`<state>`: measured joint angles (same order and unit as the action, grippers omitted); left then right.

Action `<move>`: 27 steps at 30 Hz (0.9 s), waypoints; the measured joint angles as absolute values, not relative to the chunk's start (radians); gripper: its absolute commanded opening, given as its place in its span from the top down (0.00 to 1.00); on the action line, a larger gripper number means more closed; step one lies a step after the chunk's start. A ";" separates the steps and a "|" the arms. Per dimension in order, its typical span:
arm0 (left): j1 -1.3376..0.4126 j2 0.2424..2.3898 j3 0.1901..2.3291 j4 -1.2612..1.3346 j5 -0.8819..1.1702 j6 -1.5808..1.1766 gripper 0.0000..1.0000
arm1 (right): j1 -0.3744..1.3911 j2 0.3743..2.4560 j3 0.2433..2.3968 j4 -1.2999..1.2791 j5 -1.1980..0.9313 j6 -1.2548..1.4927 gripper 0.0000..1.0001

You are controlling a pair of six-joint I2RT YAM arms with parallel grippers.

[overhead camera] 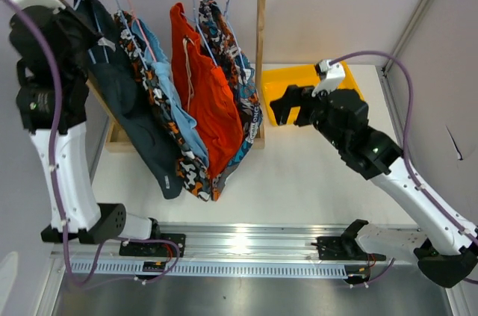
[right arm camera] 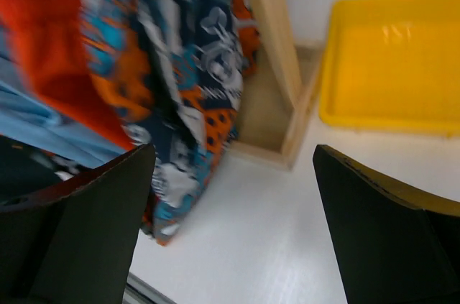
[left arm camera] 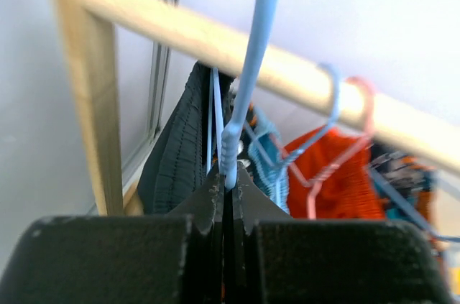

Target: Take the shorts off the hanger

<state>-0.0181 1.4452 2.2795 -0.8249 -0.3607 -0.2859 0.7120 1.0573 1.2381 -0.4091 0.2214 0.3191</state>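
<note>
The left gripper (left arm camera: 228,183), clenched on the blue hanger (left arm camera: 253,60) by its neck beside the navy shorts (overhead camera: 133,110) at ten o'clock, should hold the hanger steady at the rail (left arm camera: 302,77), while the right gripper (right arm camera: 231,164), at three o'clock, gapes empty.

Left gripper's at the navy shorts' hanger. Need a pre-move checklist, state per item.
1. Left gripper shut on the blue hanger: ok.
2. Hook seated over the wooden rail: cannot tell, the hanger's top runs out of the wrist view.
3. Navy shorts free of the pinch: cannot tell, the fabric lies right against the gripper.
4. Right gripper open: ok.
5. Right gripper apart from the printed shorts: ok, judging by the top view.
6. Yellow tray bare: ok.
</note>
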 measured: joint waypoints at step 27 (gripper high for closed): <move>-0.017 1.257 2.079 -0.799 -0.275 -0.313 1.00 | 1.475 1.909 2.235 -0.437 0.390 0.206 0.01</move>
<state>-0.0170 1.2572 2.0792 -0.7986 -0.2752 -0.3134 1.4750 1.9095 2.2353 -0.4374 0.3897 0.2058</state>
